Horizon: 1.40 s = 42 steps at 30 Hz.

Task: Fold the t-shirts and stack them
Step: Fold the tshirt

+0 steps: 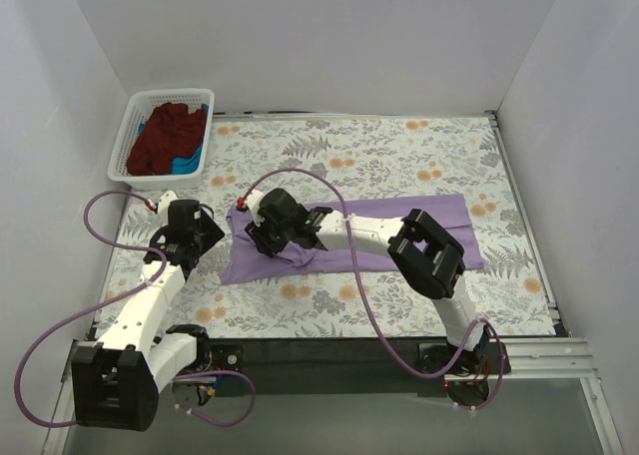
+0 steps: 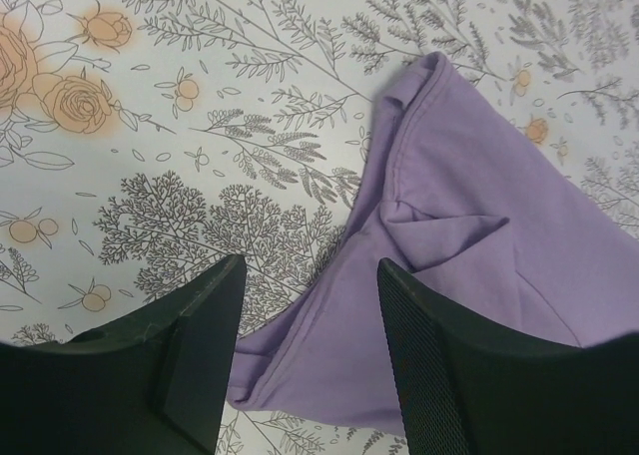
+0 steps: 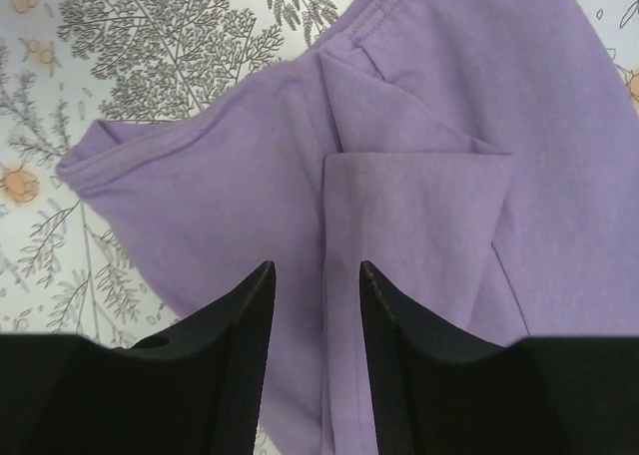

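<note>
A lavender-purple t-shirt lies partly folded across the middle of the flowered table. My right gripper hovers open over its left end; in the right wrist view the fingers straddle a folded edge of the shirt without holding it. My left gripper is open just left of the shirt; in the left wrist view its fingertips frame the shirt's sleeve corner. A dark maroon-red t-shirt and a bright blue one lie in the basket.
A white lattice basket stands at the back left corner of the table. White walls close in on the left, back and right. The flowered cloth covers the table behind the shirt.
</note>
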Motion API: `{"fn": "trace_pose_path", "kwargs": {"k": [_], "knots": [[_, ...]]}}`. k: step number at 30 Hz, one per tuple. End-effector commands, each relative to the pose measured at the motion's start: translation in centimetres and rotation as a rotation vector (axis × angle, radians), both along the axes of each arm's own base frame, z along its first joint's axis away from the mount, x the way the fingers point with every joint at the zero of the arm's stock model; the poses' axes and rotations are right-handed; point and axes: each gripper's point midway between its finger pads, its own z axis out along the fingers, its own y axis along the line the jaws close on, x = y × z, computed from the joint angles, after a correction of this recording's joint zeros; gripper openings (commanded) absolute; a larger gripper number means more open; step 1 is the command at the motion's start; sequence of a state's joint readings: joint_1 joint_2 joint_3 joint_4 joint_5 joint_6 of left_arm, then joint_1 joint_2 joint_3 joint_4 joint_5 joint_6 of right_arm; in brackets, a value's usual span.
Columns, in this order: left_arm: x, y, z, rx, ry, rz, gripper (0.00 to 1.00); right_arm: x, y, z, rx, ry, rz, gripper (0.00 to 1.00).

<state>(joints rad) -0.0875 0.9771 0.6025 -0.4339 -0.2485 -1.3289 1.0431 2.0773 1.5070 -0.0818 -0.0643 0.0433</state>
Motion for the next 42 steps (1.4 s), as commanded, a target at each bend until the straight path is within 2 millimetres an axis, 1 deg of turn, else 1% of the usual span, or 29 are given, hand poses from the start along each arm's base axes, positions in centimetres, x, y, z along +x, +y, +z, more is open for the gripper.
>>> {"fn": "trace_pose_path", "kwargs": {"k": [1,3,4,10,11,12,15,23,27,29,30,32,34,36,38,42], "knots": [[0.6,0.4,0.9,0.015,-0.016,0.026,0.54,2.1,1.3,1.6,0.002,-0.104,-0.034,0.45],[0.6,0.4,0.9,0.012,-0.019,0.026,0.53,2.3,1.5,1.2,-0.005,-0.108,-0.041,0.45],[0.6,0.4,1.0,0.012,-0.023,0.027,0.53,2.2,1.5,0.5,-0.017,-0.102,-0.039,0.45],[0.7,0.3,0.9,0.008,-0.021,0.018,0.53,2.3,1.7,-1.0,-0.042,-0.092,-0.04,0.45],[0.7,0.2,0.8,0.007,-0.017,0.014,0.53,2.2,1.8,-1.1,-0.043,-0.09,-0.037,0.43],[0.8,0.1,0.8,0.005,-0.019,0.011,0.53,2.1,1.7,-1.6,-0.052,-0.083,-0.034,0.43],[0.7,0.1,0.7,0.005,-0.014,0.011,0.52,1.9,1.7,-2.0,-0.059,-0.076,-0.028,0.41],[0.7,0.1,0.6,0.005,-0.009,0.007,0.52,1.2,1.7,-2.4,-0.067,-0.063,-0.012,0.42],[0.7,0.1,0.4,0.004,-0.002,0.006,0.52,1.5,1.5,-2.8,-0.082,-0.071,-0.026,0.41],[0.7,0.0,0.4,0.004,-0.002,0.003,0.52,1.7,1.5,-2.5,-0.082,-0.079,-0.035,0.38],[0.7,0.0,0.3,0.006,-0.001,0.004,0.52,1.8,1.6,-2.2,-0.076,-0.084,-0.036,0.32],[0.7,0.0,0.3,0.005,0.0,0.003,0.52,1.8,1.5,-1.8,-0.072,-0.09,-0.04,0.3],[0.8,0.0,0.4,0.006,0.0,0.002,0.52,1.9,1.5,-0.9,-0.068,-0.114,-0.021,0.28],[0.8,-0.1,0.3,0.004,0.002,-0.003,0.52,1.9,1.5,0.0,-0.056,-0.121,-0.022,0.22],[0.8,-0.1,0.3,0.001,0.003,-0.004,0.52,1.8,1.4,0.4,-0.054,-0.127,-0.022,0.19],[0.8,-0.2,0.1,0.0,0.011,-0.013,0.51,1.9,1.2,1.4,-0.039,-0.135,-0.027,0.18]]}}
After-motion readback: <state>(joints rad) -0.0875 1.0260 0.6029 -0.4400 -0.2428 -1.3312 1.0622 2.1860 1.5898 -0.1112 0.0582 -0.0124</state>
